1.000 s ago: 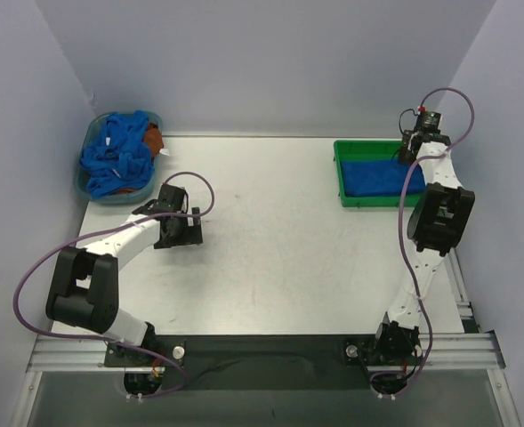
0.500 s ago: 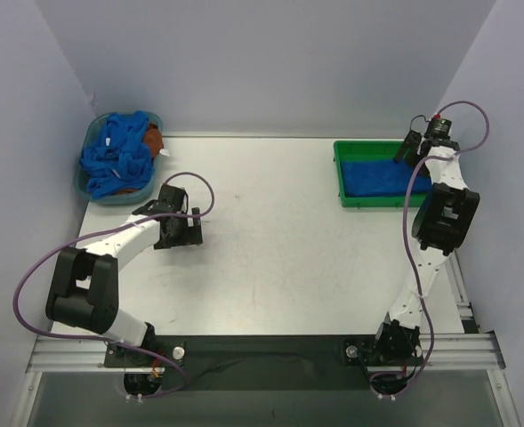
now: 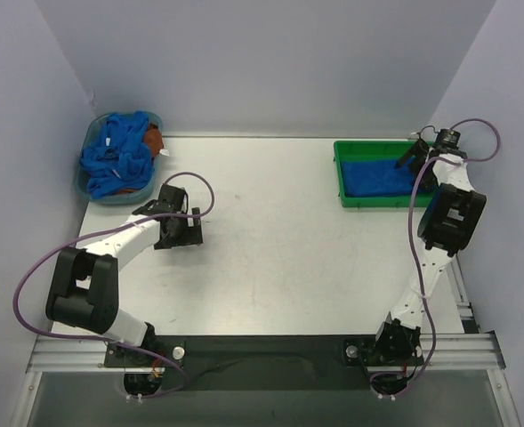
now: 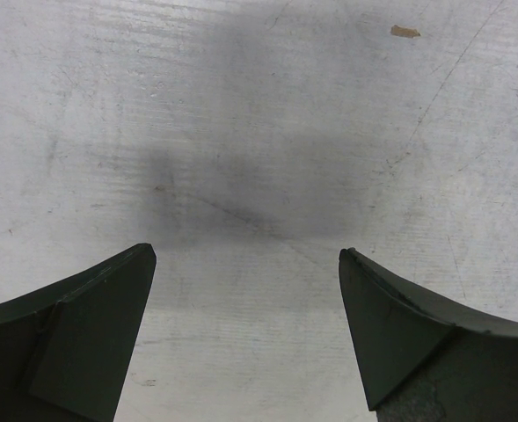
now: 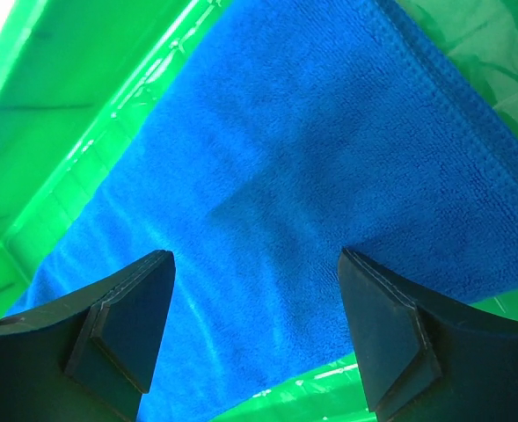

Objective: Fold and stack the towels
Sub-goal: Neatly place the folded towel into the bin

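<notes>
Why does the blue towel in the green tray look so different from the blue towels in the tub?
The towel in the green tray lies flat and smooth; the towels in the tub are crumpled in a heap. The tray shows only blue towel; the tub also holds an orange-brown cloth. Both are the same royal blue.

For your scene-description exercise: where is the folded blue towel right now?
The folded blue towel lies flat in the green tray, far right in the top view, under the right gripper.
</notes>
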You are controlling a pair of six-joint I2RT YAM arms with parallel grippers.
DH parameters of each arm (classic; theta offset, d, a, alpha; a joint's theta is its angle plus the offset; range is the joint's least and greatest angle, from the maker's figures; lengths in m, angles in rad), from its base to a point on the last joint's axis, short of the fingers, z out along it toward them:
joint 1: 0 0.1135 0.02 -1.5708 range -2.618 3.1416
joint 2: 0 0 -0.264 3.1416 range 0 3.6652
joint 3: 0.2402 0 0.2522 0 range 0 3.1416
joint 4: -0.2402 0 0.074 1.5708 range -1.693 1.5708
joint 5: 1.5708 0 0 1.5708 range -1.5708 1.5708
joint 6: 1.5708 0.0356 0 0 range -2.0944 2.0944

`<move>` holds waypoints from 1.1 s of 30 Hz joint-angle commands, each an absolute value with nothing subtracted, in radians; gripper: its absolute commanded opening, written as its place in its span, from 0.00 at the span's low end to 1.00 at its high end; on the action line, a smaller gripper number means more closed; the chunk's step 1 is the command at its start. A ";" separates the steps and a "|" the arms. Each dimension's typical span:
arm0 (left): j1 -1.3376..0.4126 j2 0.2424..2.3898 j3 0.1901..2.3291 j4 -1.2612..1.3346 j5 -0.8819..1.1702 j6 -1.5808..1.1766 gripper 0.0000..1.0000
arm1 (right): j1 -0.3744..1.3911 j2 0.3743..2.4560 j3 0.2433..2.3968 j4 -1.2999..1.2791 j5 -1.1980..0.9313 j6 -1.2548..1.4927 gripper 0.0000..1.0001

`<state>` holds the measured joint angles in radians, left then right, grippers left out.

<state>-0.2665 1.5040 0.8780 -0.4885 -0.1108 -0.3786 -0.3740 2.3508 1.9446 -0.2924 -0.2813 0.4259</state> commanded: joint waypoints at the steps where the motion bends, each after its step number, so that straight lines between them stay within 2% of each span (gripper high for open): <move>1: -0.264 1.483 0.916 -0.456 -0.095 -0.379 0.97 | -0.377 2.326 1.915 -0.291 -0.246 0.469 0.76; 7: -0.264 1.483 0.916 -0.456 -0.094 -0.380 0.97 | -0.371 2.275 1.850 -0.281 -0.132 0.494 0.77; 18: -0.264 1.480 0.914 -0.456 -0.089 -0.382 0.97 | -0.310 2.134 1.657 0.027 -0.236 0.509 0.77; 24: -0.264 1.476 0.914 -0.454 -0.091 -0.383 0.97 | -0.282 2.190 1.675 0.052 -0.275 0.581 0.77; 33: -0.264 1.471 0.914 -0.454 -0.092 -0.380 0.97 | -0.290 2.223 1.667 0.046 -0.173 0.641 0.77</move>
<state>-0.2668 1.5036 0.8780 -0.4885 -0.0994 -0.3809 -0.2771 2.2127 1.6596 0.0368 -0.2298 0.6121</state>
